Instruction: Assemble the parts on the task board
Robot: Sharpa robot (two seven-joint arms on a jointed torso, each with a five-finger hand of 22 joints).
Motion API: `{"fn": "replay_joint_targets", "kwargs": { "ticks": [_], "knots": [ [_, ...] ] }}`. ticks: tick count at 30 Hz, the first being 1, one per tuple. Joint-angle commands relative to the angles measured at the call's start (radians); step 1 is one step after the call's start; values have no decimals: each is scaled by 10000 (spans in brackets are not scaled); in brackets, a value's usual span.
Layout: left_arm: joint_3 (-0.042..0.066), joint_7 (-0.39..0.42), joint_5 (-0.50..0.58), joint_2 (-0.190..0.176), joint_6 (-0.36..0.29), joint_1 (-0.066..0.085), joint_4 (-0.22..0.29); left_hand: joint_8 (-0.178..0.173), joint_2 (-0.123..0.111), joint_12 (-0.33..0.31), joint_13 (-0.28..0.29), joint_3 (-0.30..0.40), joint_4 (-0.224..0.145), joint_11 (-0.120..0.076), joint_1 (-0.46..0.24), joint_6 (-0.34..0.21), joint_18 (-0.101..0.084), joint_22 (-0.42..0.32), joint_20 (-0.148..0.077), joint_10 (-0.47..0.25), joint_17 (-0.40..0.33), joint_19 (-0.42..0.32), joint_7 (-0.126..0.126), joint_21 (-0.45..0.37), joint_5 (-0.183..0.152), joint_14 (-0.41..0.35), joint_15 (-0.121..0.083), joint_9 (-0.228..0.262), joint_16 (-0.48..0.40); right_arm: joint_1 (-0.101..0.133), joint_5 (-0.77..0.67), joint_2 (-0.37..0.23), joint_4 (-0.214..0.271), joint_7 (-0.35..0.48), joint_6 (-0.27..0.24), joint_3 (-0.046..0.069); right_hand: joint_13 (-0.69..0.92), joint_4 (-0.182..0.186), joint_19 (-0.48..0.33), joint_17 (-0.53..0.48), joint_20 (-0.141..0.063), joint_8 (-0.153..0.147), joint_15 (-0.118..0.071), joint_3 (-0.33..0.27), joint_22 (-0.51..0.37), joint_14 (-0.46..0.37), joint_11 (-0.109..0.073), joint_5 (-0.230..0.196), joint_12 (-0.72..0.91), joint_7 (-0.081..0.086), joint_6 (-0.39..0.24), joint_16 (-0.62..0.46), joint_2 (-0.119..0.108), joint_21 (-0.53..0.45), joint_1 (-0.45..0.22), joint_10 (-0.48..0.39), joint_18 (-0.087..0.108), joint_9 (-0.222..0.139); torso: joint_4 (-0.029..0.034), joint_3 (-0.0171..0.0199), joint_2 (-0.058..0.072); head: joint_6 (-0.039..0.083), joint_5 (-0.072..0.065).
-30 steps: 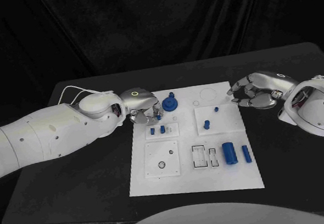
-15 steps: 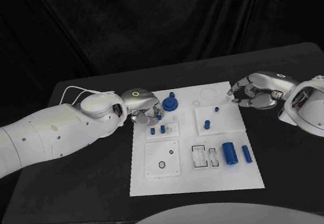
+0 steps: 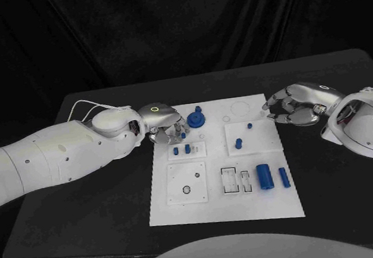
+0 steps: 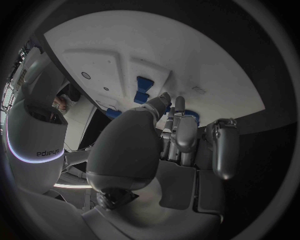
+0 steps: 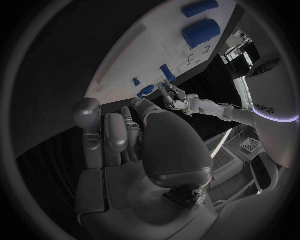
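You see the white rectangular task board (image 3: 226, 210) lying in the middle of the black worktop (image 3: 94, 197). Your left robot hand (image 3: 164, 124) sits at the board's far left corner, its fingers (image 4: 177, 131) curled down at a small blue peg beside the blue round part; whether they actually grip it cannot be told, since the palm hides the contact. Your right robot hand (image 3: 296, 105) hovers just off the board's right edge, near its far end, fingers curled inward with nothing in them.

Toward the near end of the board from the round part, two small blue pegs (image 3: 182, 149) stand in a raised white block. To the right of those, a single blue peg (image 3: 239, 142) stands in another block, with a tiny blue piece (image 3: 248, 124) beyond it. At the board's near right, a thick blue cylinder (image 3: 265, 176) lies flat, and a slimmer blue cylinder (image 3: 283, 177) lies just beside it.
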Motion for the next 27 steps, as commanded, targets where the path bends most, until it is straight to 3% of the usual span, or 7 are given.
{"fn": "replay_joint_targets", "kwargs": {
  "ticks": [1,11,17,22,27],
  "knots": [
    [7,-45,10,-11,47,-21,11,-12,-109,-17,24,-57,5,47,-43,-115,131,2062,25,-43,-12,-61,-9,-54,-88,-50,-1,-23,-36,-20,-15,-19,21,-124,2,5,382,-15,-2,-7,7,-67,7,54,794,233,19,40,-35,5,-10,-56,-27,-29,76,-53,138,-9,5,1,-1,-1,-2],
    [7,-23,10,-144,-251,-22,32,10,-98,4,78,-70,39,25,-53,-258,132,2060,30,9,-23,-68,-79,-67,-145,-60,-5,-60,-43,-20,-15,-48,54,-69,-171,5,381,-25,-4,-14,6,-70,6,65,794,231,18,42,-35,5,-12,-63,-34,-36,79,-54,139,-11,8,-2,-9,-1,-8],
    [8,109,9,-408,-890,-18,50,24,-119,93,157,-105,70,-2,-67,-338,193,1978,26,105,-457,-247,-186,-314,-146,-278,-21,-84,-316,21,-16,-182,216,-22,-519,7,274,-44,-16,-38,6,-68,8,82,784,224,24,38,-116,11,-2,-84,-65,-93,71,-130,147,-13,2,-14,-8,-1,-48],
    [11,291,290,-879,-1605,41,238,125,-163,137,277,-178,166,-9,-108,-267,257,1884,32,-109,-868,-461,-234,-619,-172,-539,-16,-83,-656,400,-139,-291,445,-126,-629,8,-215,-60,-121,-304,23,-38,32,164,709,129,47,-154,-516,16,97,-326,-152,-469,0,-494,198,-15,-3,-23,1,-1,-162],
    [12,620,1783,-1349,-1895,213,485,339,-204,391,617,-311,244,85,-56,-10,208,1956,23,-632,-586,-307,-93,-446,-134,-369,5,-23,-487,953,-419,-377,749,-289,-512,8,-1251,-130,-404,-1179,38,-60,28,343,446,-143,31,-429,-1484,6,151,-1178,-350,-1485,-31,-1163,339,-42,-23,-44,8,-1,-185]
  ]
}}
